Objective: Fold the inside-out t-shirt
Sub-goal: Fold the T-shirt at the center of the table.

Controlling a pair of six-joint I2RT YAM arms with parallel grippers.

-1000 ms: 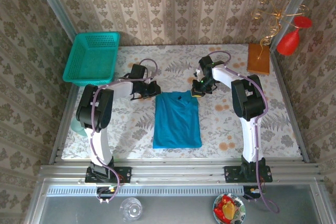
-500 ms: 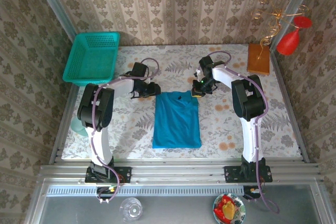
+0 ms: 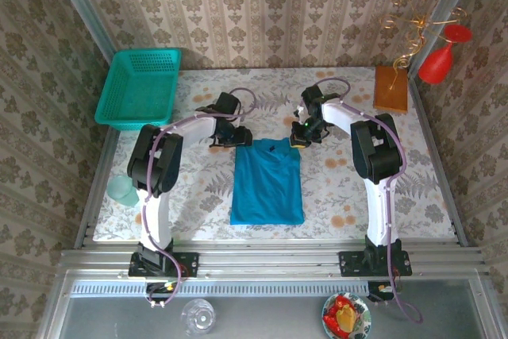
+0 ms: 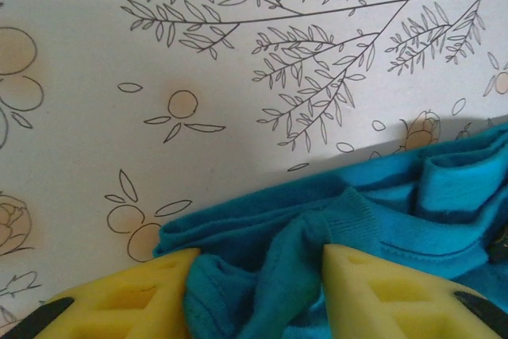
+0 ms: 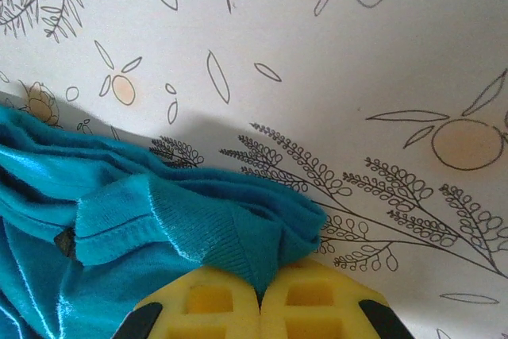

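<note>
The inside-out t-shirt [image 3: 267,184] lies on the patterned table [image 3: 357,188] as a long blue-teal rectangle, collar end at the far side. My left gripper [image 3: 238,139] is at its far left corner. In the left wrist view the yellow fingers [image 4: 151,283] stand apart, open, with a bunched ridge of the t-shirt [image 4: 381,204] lying between them around the gripper's gap [image 4: 258,263]. My right gripper [image 3: 298,139] is at the far right corner. In the right wrist view its pads [image 5: 260,287] are pressed together, pinching a ribbed fold of the t-shirt [image 5: 159,212].
A teal mesh basket [image 3: 139,87] stands at the far left corner. An orange-brown block [image 3: 391,89] and a red ornament [image 3: 440,57] are at the far right. A pale green cup [image 3: 123,190] sits at the left edge. A glass [image 3: 198,315] and a plate of food [image 3: 347,315] lie below the rail.
My left gripper has turned a little at the shirt's far left corner, and its jaws have opened. The right gripper holds still on its corner.
</note>
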